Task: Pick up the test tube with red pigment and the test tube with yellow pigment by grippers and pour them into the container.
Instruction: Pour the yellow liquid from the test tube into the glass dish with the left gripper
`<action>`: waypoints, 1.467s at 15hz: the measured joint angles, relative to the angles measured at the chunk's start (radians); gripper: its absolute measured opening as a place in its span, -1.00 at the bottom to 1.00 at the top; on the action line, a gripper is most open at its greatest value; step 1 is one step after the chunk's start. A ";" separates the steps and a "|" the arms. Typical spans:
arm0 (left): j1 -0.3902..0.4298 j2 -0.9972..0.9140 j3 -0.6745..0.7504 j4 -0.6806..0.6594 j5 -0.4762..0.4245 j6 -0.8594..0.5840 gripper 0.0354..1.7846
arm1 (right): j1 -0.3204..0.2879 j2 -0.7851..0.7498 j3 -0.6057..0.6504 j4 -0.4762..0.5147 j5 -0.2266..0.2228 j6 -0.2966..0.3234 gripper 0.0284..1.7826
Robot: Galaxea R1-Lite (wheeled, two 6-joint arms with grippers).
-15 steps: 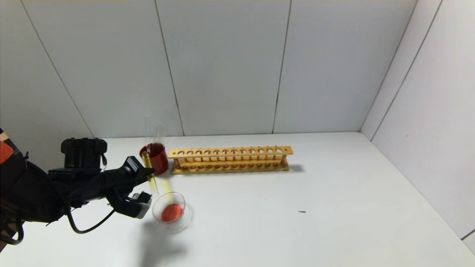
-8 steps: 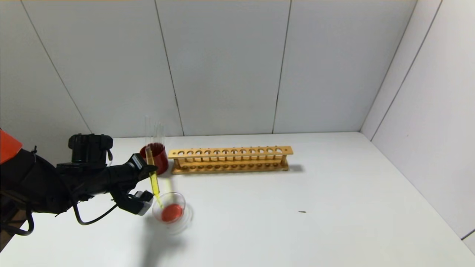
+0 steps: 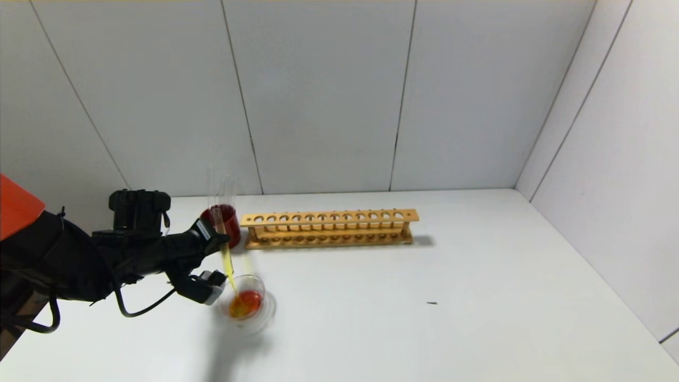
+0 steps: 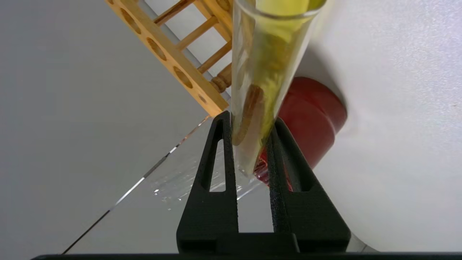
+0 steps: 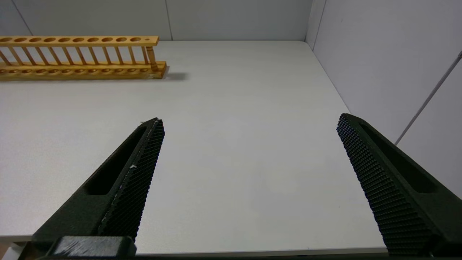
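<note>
— Head view first: what was the left gripper (image 3: 216,239) doing?

— It was clamped on the test tube with yellow pigment (image 3: 225,254), fingers pressed against the glass on both sides. The tube was tipped with its open end down, over the far-left rim of the container (image 3: 264,300), and yellow liquid ran along its lower length toward the mouth.

— And the left wrist view?

— Same grip. The two black fingers (image 4: 216,169) pinched the tube (image 4: 263,79) near its rounded end, and yellow filled the part toward the open mouth.

— What was in the container?

— Red-orange liquid with a yellow patch on the side nearest the tube. The dish itself sat on the white table (image 3: 424,318), in front of the dark red cup (image 3: 229,225).

— Anything in that cup?

— Clear tubes (image 3: 223,188) stood upright in it. Whether the test tube with red pigment was among them, I could not tell.

— Beyond that?

— The wooden rack (image 3: 329,228) lay just right of the cup, its holes unfilled.

— The right gripper (image 5: 249,144)?

— Only the right wrist view showed it: fingers spread wide apart, holding nothing, above bare table well apart from the rack's end (image 5: 151,54).
</note>
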 joint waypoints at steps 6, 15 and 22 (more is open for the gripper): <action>-0.004 -0.001 -0.009 0.002 0.001 0.056 -0.70 | 0.000 0.000 0.000 0.000 0.000 0.000 0.96; -0.013 -0.007 -0.021 0.000 0.003 0.111 -0.70 | 0.000 0.000 0.000 0.000 0.000 0.000 0.96; -0.023 -0.024 -0.016 -0.002 0.003 0.147 -0.70 | 0.000 0.000 0.000 0.000 0.000 0.000 0.96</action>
